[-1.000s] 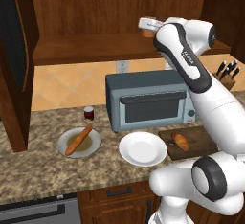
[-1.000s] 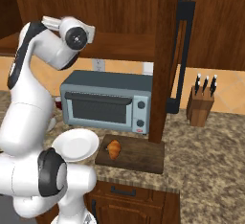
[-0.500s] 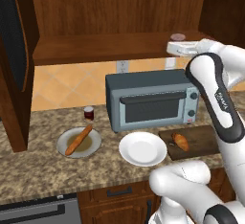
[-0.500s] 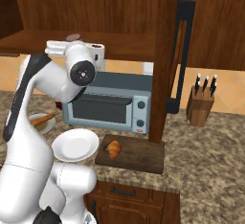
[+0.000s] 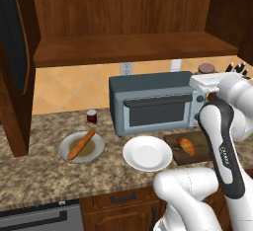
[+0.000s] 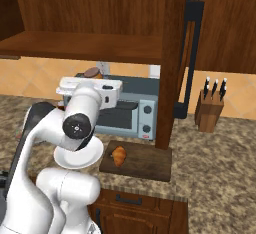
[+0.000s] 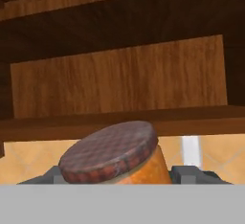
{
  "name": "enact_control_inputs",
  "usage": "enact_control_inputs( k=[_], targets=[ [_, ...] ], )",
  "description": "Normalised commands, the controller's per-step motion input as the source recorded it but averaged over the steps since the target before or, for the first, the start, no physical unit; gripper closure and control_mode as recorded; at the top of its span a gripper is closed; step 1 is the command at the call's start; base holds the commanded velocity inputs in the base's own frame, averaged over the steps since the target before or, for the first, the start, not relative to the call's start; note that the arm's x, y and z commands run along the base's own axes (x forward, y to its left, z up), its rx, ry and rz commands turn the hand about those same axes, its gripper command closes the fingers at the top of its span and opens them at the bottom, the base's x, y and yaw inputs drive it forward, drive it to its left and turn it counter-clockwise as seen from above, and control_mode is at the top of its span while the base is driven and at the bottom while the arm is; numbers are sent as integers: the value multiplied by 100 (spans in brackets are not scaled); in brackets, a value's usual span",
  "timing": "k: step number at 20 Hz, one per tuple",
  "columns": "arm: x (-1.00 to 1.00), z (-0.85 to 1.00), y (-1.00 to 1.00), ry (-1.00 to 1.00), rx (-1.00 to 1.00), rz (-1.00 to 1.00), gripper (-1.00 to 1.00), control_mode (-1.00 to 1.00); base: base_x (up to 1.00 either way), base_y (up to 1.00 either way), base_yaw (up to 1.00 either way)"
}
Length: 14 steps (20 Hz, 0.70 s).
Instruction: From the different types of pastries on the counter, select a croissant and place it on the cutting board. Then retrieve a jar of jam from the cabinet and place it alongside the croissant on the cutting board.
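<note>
Hand view, nearest first: orange jar (image 7: 119, 158) sits right up against the camera, tilted, reddish-brown lid toward the lens, gripper (image 7: 119, 177) fingers dark on either side of it, so the gripper is pinching the jar. It's carried up off any surface, w/ the cabinet (image 7: 119, 84) shelf & back panel behind it; judging by that, it's out of the cabinet & in transit to the board.

Base views: jar lid (image 5: 206, 68) pokes up above the white hand, which hangs in front of the toaster oven (image 5: 150, 107). Prob. held high to clear the oven before coming down.

Croissant (image 6: 118, 155) lies on the board's left part, leaving bare wood to its right (image 6: 145, 160), room for the jar alongside. So step 1 looks done.

Beside the board: white plate (image 5: 147, 153), bare. Further left: baguette (image 5: 81, 143) on its own plate, a small dark red jar (image 5: 91, 117) just behind. Far right: knife block (image 6: 210, 110) on the counter (image 6: 220, 148).
</note>
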Motion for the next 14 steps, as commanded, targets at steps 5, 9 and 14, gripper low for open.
enact_control_inputs(
  k=[5,9,14],
  targets=[
    [-30,-50,-94,-6,-4,0,100,-100,0,0,0],
    [-50,-100,-64,-17,-4,-6,100,-100,0,0,0],
    [-63,-100,-31,-28,0,-4,100,-100,0,0,0]
  ],
)
